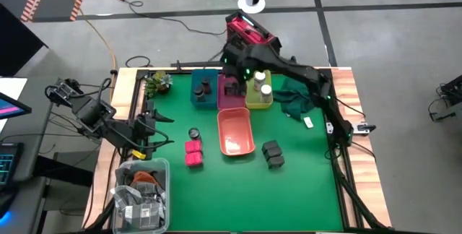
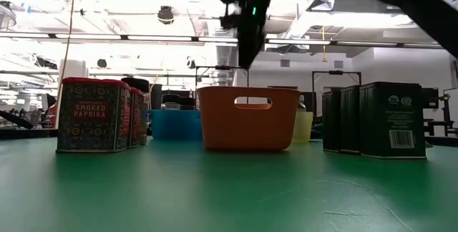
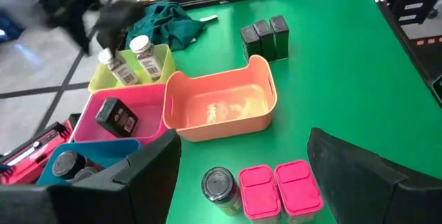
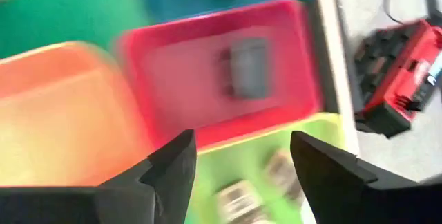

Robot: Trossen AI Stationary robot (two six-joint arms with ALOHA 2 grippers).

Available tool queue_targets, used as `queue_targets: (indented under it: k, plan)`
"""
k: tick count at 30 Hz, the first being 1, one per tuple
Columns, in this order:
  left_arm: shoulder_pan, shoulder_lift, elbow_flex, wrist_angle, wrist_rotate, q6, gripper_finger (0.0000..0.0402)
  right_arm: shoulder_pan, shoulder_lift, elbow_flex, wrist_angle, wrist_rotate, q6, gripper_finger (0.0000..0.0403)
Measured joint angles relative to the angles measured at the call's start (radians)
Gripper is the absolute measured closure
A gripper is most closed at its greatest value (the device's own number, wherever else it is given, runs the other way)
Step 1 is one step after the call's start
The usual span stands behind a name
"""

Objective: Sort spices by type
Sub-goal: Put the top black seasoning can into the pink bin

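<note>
Four bins stand at the table's far middle. The blue bin (image 1: 204,89) holds dark round jars (image 3: 65,163). In the pink bin (image 4: 207,37) lies one dark grey boxy pack (image 4: 247,68). White-capped bottles (image 3: 141,52) stand in the yellow bin (image 1: 260,95). The salmon bin (image 1: 235,133) stands nearer. On the cloth rest one dark round jar (image 1: 193,133), two magenta blocks (image 1: 193,153) and three dark boxy packs (image 1: 272,153). My right gripper (image 4: 242,148) hangs open above the pink and yellow bins, holding nothing. My left gripper (image 3: 238,148) waits open at the table's left.
A dark green cloth (image 1: 292,97) lies bunched right of the yellow bin. A clear tub (image 1: 141,194) of odds and ends stands at the near left corner, a small plant (image 1: 159,82) at the far left. A red-and-black device (image 1: 249,28) sits beyond the far edge.
</note>
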Motion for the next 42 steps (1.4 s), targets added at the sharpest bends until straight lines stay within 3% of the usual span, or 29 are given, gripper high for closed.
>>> queue_targets:
  k: [5, 10, 18, 25, 36, 42]
  plan:
    - [0.008, -0.002, -0.040, 0.015, -0.002, 0.000, 0.0100, 0.215, -0.058, -0.003, -0.092, 0.098, 0.059, 0.0141]
    - [0.095, 0.014, -0.151, 0.032, 0.031, -0.014, 0.0100, 0.395, -0.115, -0.002, -0.124, 0.151, 0.148, 0.0142]
    - [0.356, 0.026, -0.160, 0.035, 0.221, 0.023, 0.0100, 0.492, -0.142, -0.058, -0.193, 0.151, 0.355, 0.0142]
    - [0.556, 0.017, -0.157, 0.005, 0.431, 0.145, 0.0100, 0.514, -0.175, -0.286, -0.187, 0.149, 0.465, 0.0142]
    - [0.656, 0.017, -0.157, 0.007, 0.480, 0.262, 0.0100, 0.542, -0.446, -0.814, 0.113, 0.111, 0.598, 0.0143]
    - [0.684, 0.017, -0.157, 0.012, 0.481, 0.286, 0.0100, 0.541, -0.490, -0.981, 0.297, 0.063, 0.582, 0.0143]
